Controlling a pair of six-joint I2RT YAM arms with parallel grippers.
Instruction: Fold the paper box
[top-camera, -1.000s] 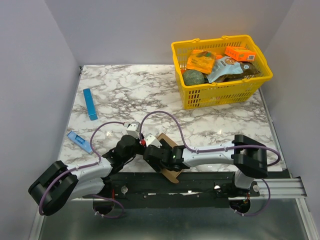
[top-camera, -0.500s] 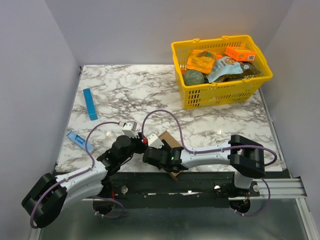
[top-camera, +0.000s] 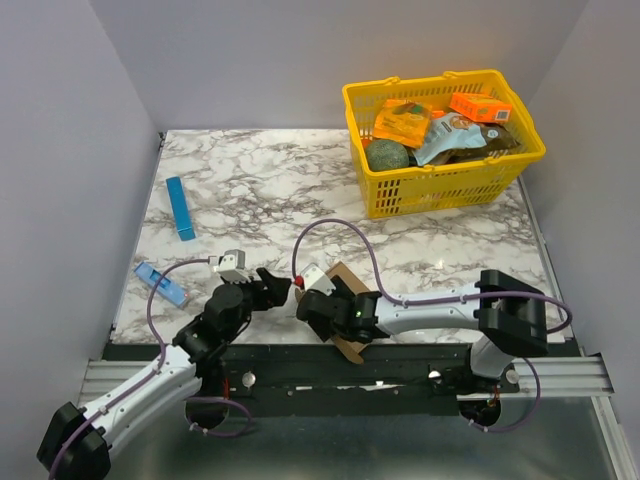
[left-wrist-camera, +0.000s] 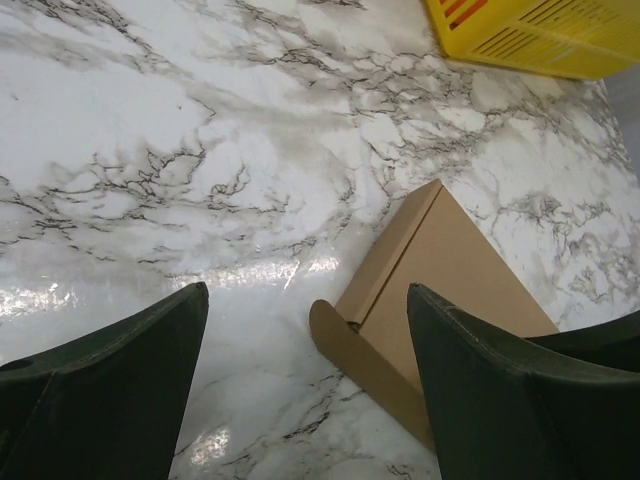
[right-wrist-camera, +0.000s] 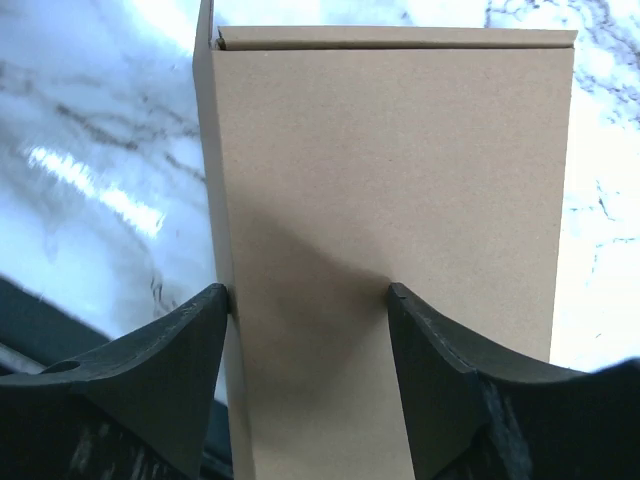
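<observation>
Paper box (left-wrist-camera: 450, 270) lies at the near edge of the desk (left-wrist-camera: 150, 120), between the arms.
Left end effector (left-wrist-camera: 305, 300): wide, empty, hovering just beside the rounded tab (left-wrist-camera: 335, 340).
Right end effector (right-wrist-camera: 308, 295): jaws part-spread over the top panel, no clamp evident.
Judgement: right pins the panel while left hovers beside the tab.
Left wrist view shows the tab. Right wrist view shows the panel and a flap along its left edge.

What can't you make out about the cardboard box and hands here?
- Top view: the right arm covers most of the box.
- Right wrist view: whether the right hand grips the box; its near end is cut off at the bottom edge.
- Left wrist view: a finger hides the box's near corner.
</observation>
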